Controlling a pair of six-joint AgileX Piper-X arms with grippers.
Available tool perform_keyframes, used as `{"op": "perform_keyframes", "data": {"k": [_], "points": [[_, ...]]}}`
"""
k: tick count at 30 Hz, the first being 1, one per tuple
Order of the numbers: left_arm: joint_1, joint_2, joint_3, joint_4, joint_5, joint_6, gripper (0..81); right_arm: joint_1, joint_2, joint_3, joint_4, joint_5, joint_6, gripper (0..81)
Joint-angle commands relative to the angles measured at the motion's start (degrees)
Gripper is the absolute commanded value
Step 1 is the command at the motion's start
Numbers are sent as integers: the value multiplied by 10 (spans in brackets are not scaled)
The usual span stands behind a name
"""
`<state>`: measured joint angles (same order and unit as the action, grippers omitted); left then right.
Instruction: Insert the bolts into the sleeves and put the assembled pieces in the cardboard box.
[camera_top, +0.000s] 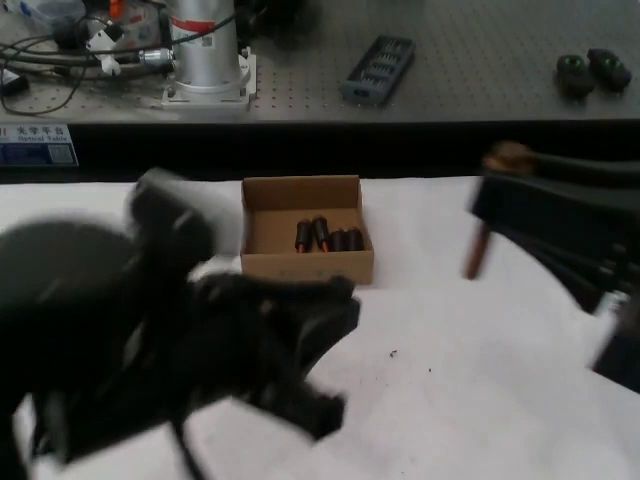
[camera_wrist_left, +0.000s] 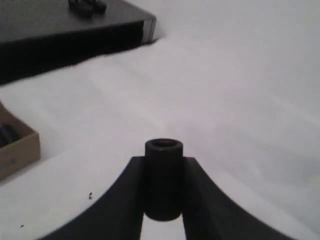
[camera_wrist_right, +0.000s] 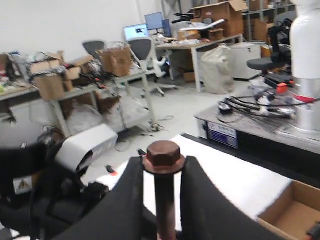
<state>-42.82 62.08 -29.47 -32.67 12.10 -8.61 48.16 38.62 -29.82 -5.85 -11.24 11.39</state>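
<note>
My left gripper (camera_wrist_left: 163, 182) is shut on a black sleeve (camera_wrist_left: 163, 177), held upright with its open end up, above the white cloth. In the high view the left arm (camera_top: 200, 350) is a dark mass at the front left. A copper-coloured bolt (camera_wrist_right: 163, 180) with a hexagonal head is clamped in my right gripper (camera_wrist_right: 162, 195); in the high view that bolt (camera_top: 478, 252) hangs at the right, above the cloth. The cardboard box (camera_top: 305, 232) stands at the middle back with several assembled black pieces (camera_top: 328, 237) lying inside.
The white cloth (camera_top: 450, 350) covers the bench. Behind it lies a perforated metal table (camera_top: 470, 60) with a metal post, cables, a dark tray and two dark knobs. In the right wrist view the left arm (camera_wrist_right: 50, 190) sits to the left of the bolt, with a box corner (camera_wrist_right: 295, 205) nearby.
</note>
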Motion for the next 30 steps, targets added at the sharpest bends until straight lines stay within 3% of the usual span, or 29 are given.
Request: {"op": "perform_keyframes", "data": {"k": [1, 5, 11, 23, 30], "points": [[1, -57, 129, -262, 31, -9, 6, 0, 82, -3, -162, -93, 75, 38], [1, -60, 206, -373, 73, -9, 6, 0, 141, -3, -228, -160, 106, 38], [1, -60, 230, -408, 118, -9, 6, 0, 185, -3, -242, -237, 114, 38], [1, -60, 229, -415, 125, -9, 6, 0, 194, -3, -241, -283, 121, 38], [1, -60, 229, -455, 157, -9, 6, 28, 219, -3, -242, -283, 121, 38]]}}
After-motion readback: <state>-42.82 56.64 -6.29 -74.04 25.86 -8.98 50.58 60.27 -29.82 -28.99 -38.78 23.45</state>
